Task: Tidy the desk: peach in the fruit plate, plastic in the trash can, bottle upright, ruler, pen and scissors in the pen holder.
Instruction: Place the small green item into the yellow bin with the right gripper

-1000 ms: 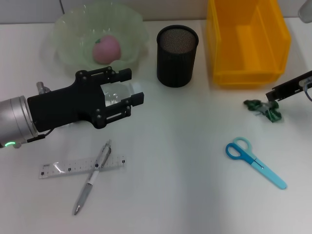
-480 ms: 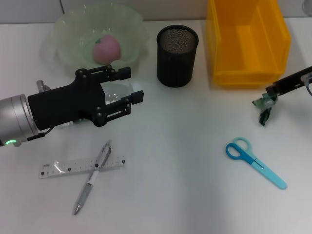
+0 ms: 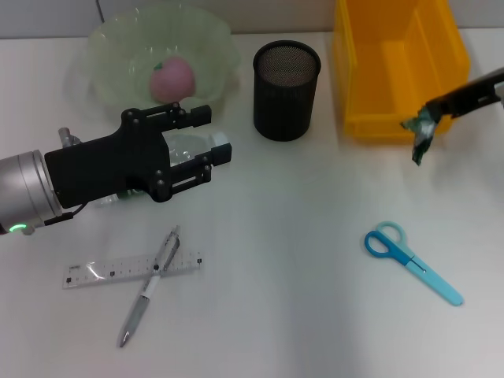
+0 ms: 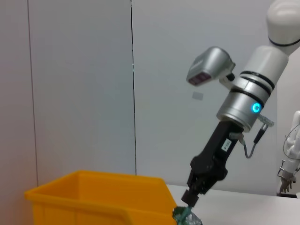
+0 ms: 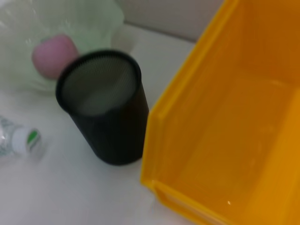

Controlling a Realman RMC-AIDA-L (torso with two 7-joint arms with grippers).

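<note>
The bottle (image 3: 189,150) lies on its side on the desk (image 3: 299,315), white cap (image 3: 221,146) pointing right. My left gripper (image 3: 206,135) hovers above it, fingers part open. My right gripper (image 3: 438,103) is shut on the crumpled green plastic (image 3: 419,132), which hangs in the air at the front right corner of the yellow trash can (image 3: 398,71). The peach (image 3: 172,79) rests in the fruit plate (image 3: 114,47). The ruler (image 3: 118,270) and the pen (image 3: 148,288) lie crossed at the front left. The scissors (image 3: 411,261) lie at the front right. The black pen holder (image 3: 286,90) stands between plate and bin.
In the left wrist view the right arm (image 4: 243,103) reaches down with the plastic (image 4: 187,218) beside the trash can (image 4: 103,199). The right wrist view looks down on the pen holder (image 5: 105,108), the trash can (image 5: 234,117) and the peach (image 5: 54,54).
My right gripper has lifted the plastic off the desk and carried it up toward the trash can. The left gripper's fingers have stayed still above the bottle.
</note>
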